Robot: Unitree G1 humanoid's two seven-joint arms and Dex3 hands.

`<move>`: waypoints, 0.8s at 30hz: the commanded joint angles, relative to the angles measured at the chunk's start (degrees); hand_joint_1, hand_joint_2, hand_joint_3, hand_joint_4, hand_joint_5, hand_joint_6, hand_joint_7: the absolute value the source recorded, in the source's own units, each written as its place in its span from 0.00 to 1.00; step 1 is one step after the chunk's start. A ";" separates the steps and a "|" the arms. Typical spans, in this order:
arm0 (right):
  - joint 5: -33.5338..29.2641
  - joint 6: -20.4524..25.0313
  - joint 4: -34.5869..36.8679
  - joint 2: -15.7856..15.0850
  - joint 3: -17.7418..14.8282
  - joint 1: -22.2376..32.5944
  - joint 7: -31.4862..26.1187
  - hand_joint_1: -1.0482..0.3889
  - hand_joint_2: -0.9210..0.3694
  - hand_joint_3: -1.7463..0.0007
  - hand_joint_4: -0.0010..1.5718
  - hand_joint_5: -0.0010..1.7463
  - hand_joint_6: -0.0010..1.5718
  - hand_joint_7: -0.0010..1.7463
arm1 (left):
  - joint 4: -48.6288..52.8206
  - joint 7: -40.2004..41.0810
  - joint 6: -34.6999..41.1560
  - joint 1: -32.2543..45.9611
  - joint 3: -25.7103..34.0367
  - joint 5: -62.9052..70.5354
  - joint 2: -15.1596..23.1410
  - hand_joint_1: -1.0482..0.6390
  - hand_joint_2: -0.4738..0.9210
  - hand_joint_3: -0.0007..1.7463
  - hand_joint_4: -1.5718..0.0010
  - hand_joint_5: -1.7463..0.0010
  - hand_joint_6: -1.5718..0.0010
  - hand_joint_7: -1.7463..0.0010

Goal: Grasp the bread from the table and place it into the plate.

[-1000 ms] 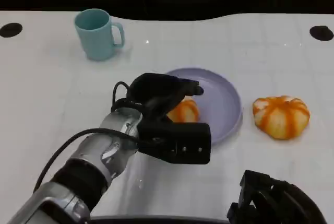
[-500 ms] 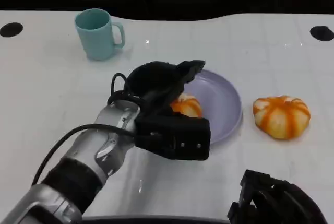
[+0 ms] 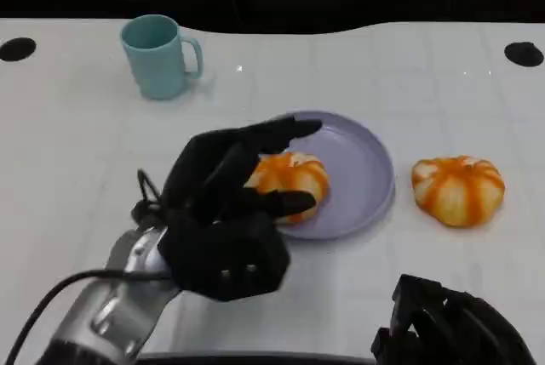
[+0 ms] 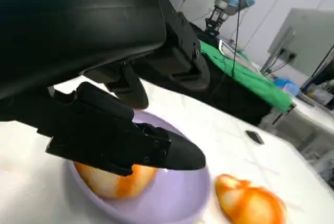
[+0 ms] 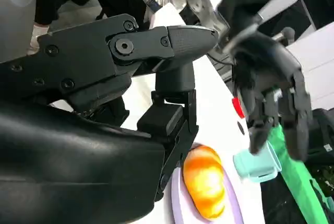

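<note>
The left hand hovers with fingers spread, holding nothing, just above a bread roll lying in the purple plate. The right hand rests low, fingers curled inward, empty. A second roll sits on the table beside the plate; a teal mug stands farther back.

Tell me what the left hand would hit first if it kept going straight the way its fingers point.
Probably the bread lying on the purple plate. The left hand is open with its fingers spread around it, though height above it is hard to judge.
</note>
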 commanded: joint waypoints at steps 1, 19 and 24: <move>0.36 0.11 -0.36 -0.49 -0.22 0.25 -0.28 0.24 0.00 0.86 0.54 0.92 0.48 0.81 | -5.55 -7.09 -0.91 6.50 4.53 -13.93 -1.81 0.35 1.00 0.06 0.63 0.16 0.68 0.36; 0.33 0.66 -1.32 -0.64 0.46 0.41 -1.09 0.24 0.00 0.86 0.54 0.93 0.48 0.80 | -22.28 -25.30 11.16 29.64 10.98 -43.10 -3.50 0.49 0.97 0.02 0.54 0.00 0.65 0.00; 0.66 0.54 -1.06 -0.83 0.25 0.26 -0.62 0.25 0.00 0.86 0.54 0.92 0.48 0.79 | -22.59 -27.33 13.31 33.22 11.37 -45.59 -3.82 0.49 0.99 0.05 0.53 0.00 0.65 0.00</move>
